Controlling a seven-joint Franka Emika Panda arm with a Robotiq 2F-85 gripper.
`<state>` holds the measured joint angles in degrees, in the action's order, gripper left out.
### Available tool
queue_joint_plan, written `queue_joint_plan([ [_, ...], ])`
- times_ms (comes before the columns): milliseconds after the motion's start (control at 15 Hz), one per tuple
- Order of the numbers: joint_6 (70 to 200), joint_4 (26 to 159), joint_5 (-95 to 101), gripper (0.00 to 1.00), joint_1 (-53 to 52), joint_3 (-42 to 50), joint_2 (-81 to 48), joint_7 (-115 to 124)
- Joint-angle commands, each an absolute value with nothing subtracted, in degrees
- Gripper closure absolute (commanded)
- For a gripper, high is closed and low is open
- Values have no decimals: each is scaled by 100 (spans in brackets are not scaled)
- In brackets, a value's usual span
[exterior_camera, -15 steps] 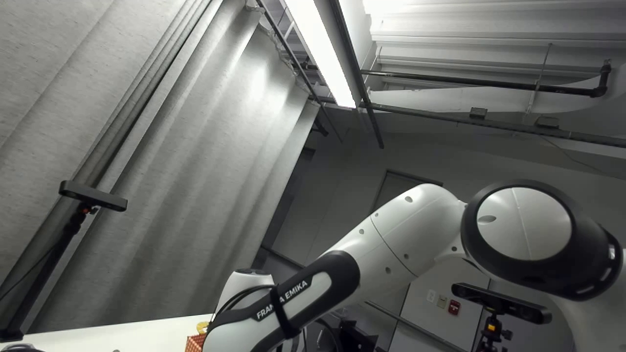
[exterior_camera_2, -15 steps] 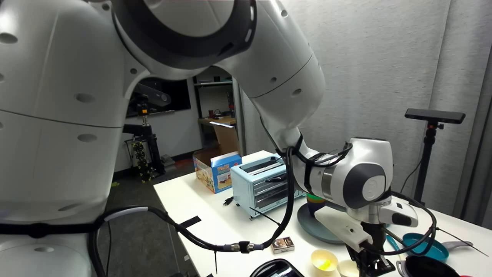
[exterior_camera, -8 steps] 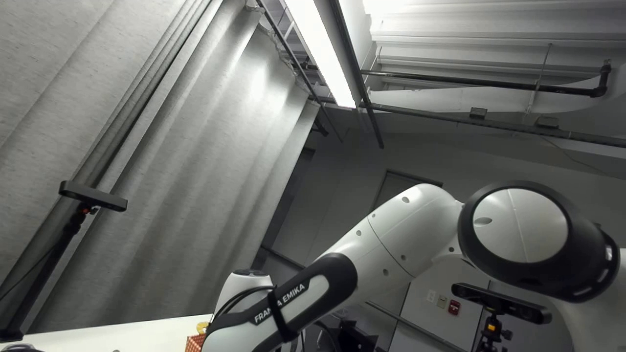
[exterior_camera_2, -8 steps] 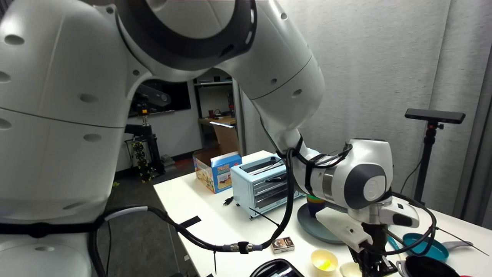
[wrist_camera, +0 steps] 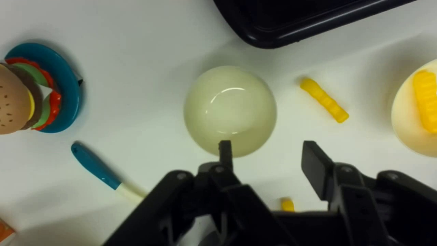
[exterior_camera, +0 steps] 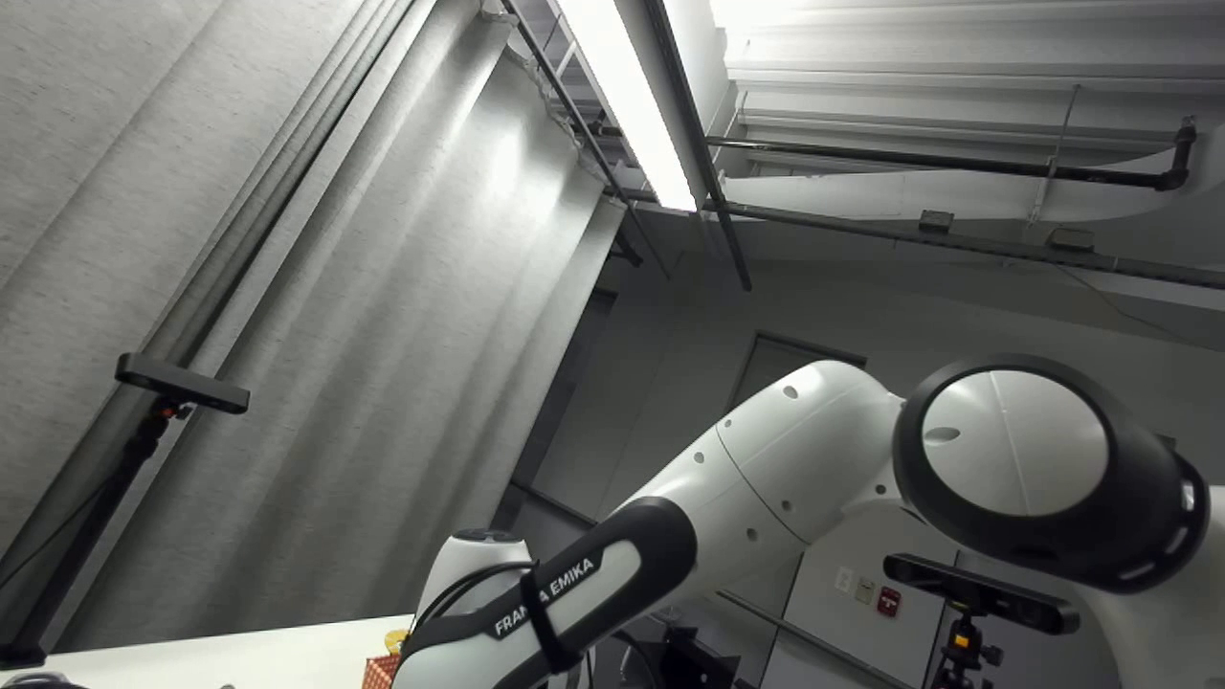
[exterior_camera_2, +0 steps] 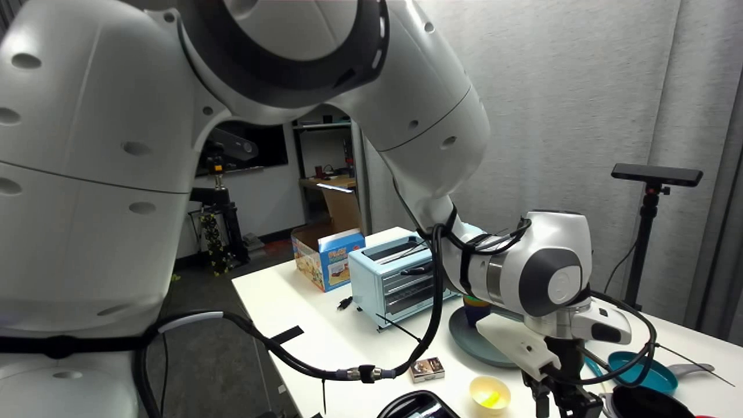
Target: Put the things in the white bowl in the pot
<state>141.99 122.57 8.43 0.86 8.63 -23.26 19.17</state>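
Note:
My gripper [wrist_camera: 268,147] is open with nothing between its fingers; in an exterior view the gripper [exterior_camera_2: 562,406] stands low over the table, left of the black pot [exterior_camera_2: 647,403], whose contents are hidden. In the wrist view the white bowl [wrist_camera: 230,107] lies just beyond the left fingertip, with nothing showing in it. A loose yellow stick [wrist_camera: 324,100] rests on the table to its right. Another yellow piece [wrist_camera: 287,205] peeks out from behind the gripper's body. At the right edge, a cream bowl [wrist_camera: 408,119] holds a yellow piece.
A black tray [wrist_camera: 290,27] sits beyond the white bowl. On the wrist view's left are a toy burger [wrist_camera: 15,99] on a blue plate [wrist_camera: 63,116] and a blue-handled knife [wrist_camera: 95,165]. A teal pan [exterior_camera_2: 644,371] and a light-blue toaster oven [exterior_camera_2: 371,290] stand nearby.
The jaws have opened. The white bowl, earlier at the fingers and tilting half a second ago, has dropped out of the exterior view. The arm has shifted only slightly.

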Motion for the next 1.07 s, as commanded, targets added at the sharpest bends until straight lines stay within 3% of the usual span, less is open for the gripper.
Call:
queue_joint_plan([
  [0,14193,12176,916,13,-30,969,-2370,2087],
  [133,14209,12178,899,0,-23,960,-2371,2080],
  [467,14646,12223,891,0,5,943,-2401,2007],
  [933,16628,12258,1319,0,-245,1351,-2726,1978],
  [1000,16440,11942,1347,0,-76,1480,-2492,1613],
])
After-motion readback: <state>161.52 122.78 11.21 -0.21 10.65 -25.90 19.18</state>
